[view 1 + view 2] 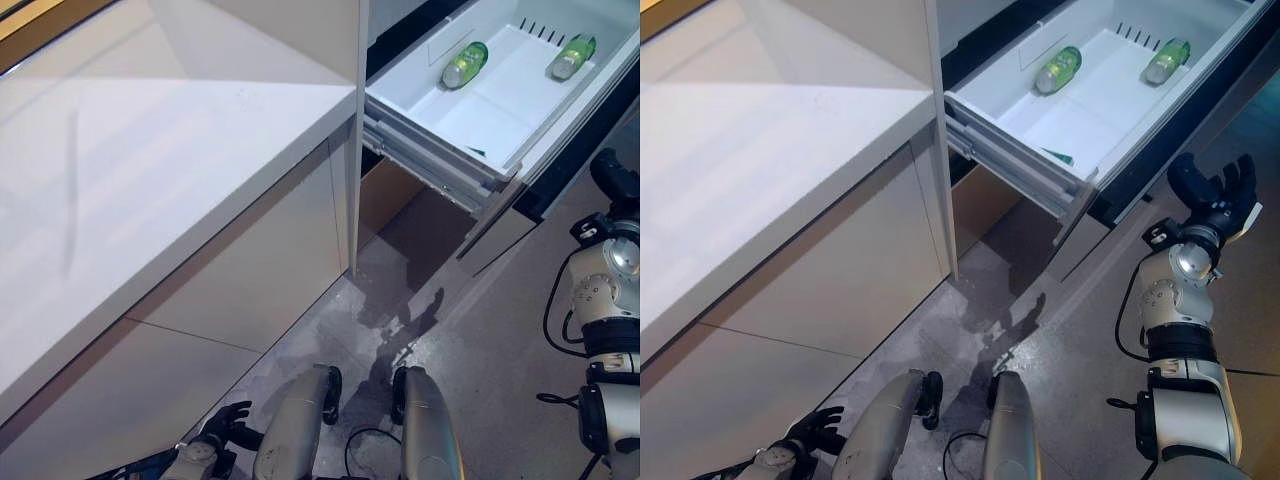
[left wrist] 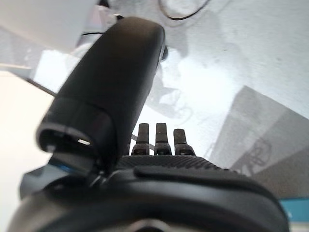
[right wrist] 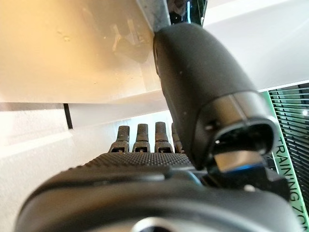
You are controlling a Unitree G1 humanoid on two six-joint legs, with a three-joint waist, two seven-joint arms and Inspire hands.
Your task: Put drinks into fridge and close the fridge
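The fridge's white drawer (image 1: 1012, 142) stands pulled out at the upper right. Two green bottles lie on their sides in it, one toward the left (image 1: 1058, 69) and one toward the right (image 1: 1167, 61). My right hand (image 1: 1215, 195) is raised in front of the drawer's dark front face, below its rim, with straight fingers and nothing in it. It also shows in the right wrist view (image 3: 145, 140), pointing at a pale panel. My left hand (image 1: 815, 425) hangs low at the bottom left, open and empty, over the grey floor (image 2: 231, 58).
A long white counter (image 1: 150, 150) with beige cabinet fronts (image 1: 250, 270) runs along the left. A thin upright panel (image 1: 357, 150) separates it from the fridge. A closed brown front panel lies under the drawer. Grey floor (image 1: 480, 340) lies in front.
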